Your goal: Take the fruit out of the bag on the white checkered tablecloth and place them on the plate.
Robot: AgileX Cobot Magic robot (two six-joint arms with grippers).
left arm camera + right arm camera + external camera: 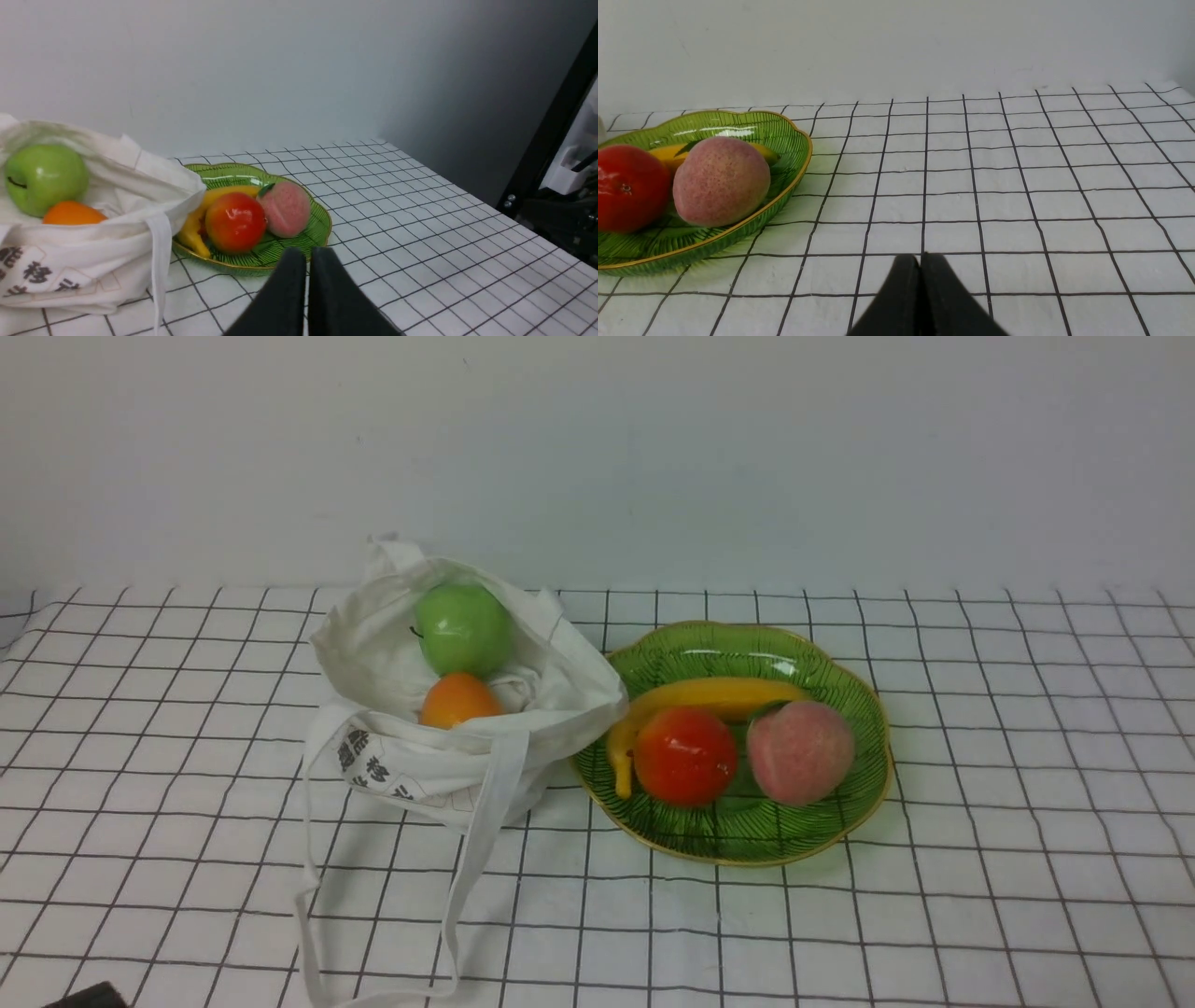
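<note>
Nearest to you, both grippers hang well above the white checkered tablecloth (980, 756), at the near edge of the scene. In the left wrist view, the left gripper (308, 254) has its two dark fingers pressed together with only a hairline seam between them, and nothing is held. In the right wrist view, the right gripper (920, 261) shows the same condition: fingers fully closed against each other, holding nothing. Neither gripper touches any object.

Next, note the long white straps (476, 859) of the bag, which trail toward you across the cloth.

Farther in, on the left, the bag (420, 765) slumps open on the cloth, its black printed characters facing you. Inside its mouth, the smaller orange fruit (457, 700) lies nearer to you and the green apple (462, 628) rests just behind it, the two touching.

Immediately right of the bag stands the plate (747, 840), its rim close against the bag's side. On it, the red-orange fruit (684, 755) sits left, the pink peach (800, 751) right, just beside each other. The yellow banana (709, 695) curves behind them, its end coming forward past the left side of the red-orange fruit.

Beyond everything stands a plain white wall (597, 448).
</note>
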